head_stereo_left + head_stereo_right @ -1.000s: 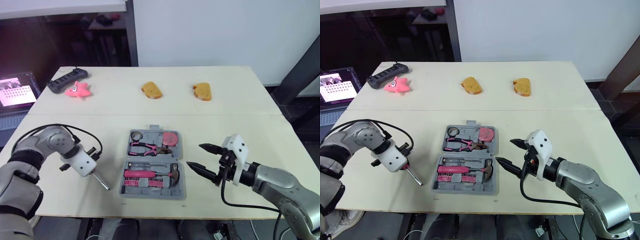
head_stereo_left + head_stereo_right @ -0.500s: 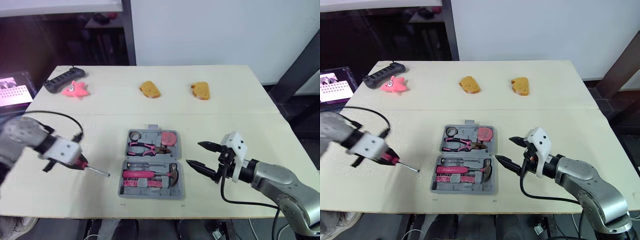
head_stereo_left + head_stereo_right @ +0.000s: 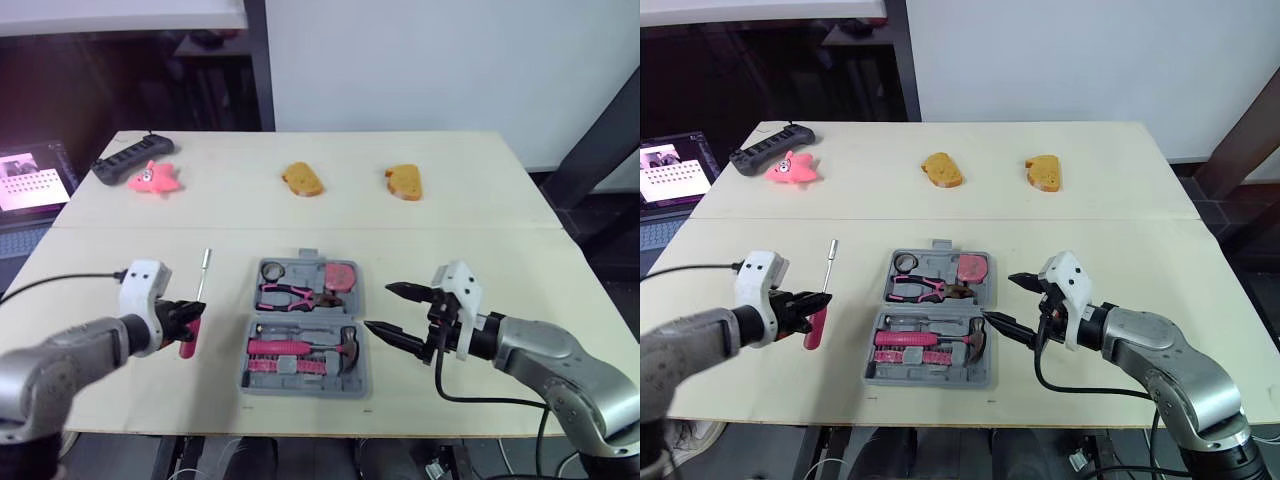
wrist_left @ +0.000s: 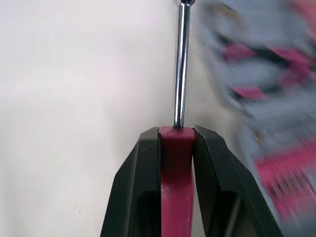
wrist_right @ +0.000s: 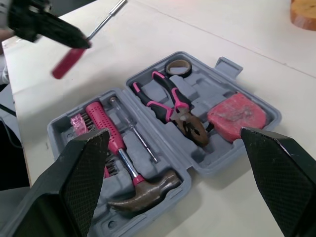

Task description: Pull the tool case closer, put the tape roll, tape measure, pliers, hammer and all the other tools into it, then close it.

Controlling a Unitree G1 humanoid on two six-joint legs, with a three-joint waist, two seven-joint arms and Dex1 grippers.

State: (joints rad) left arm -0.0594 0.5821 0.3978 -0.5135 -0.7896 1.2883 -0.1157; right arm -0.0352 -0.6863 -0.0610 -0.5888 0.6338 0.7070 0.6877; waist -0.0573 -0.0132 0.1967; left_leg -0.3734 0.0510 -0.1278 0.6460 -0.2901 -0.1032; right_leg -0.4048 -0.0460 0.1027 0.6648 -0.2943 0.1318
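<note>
Gripping the pink handle of a screwdriver (image 3: 203, 275), the left hand (image 3: 190, 318) has both black fingers (image 4: 148, 163) pressed against the handle's sides. The steel shaft runs straight out past the fingertips, away from the robot. In the left wrist view its tip is cut off at the picture's edge, and the tool case beside the shaft is only a grey and pink smear.

The right hand (image 3: 380, 307) is spread wide and holds nothing. One finger points at the hinge line of the tool case (image 3: 300, 384) and the other sits further out. The lower fingertip does not touch the case wall.

The case lies open on the desk (image 3: 480, 210) between the two hands, nearer the right one. Its half far from the hands holds the tape roll (image 5: 177, 65), pliers (image 5: 173, 101) and pink tape measure (image 5: 236, 114). The near half holds the hammer (image 5: 118, 153), a slim driver (image 5: 136, 133) and a row of small pieces (image 5: 76, 121) too small to name.
</note>
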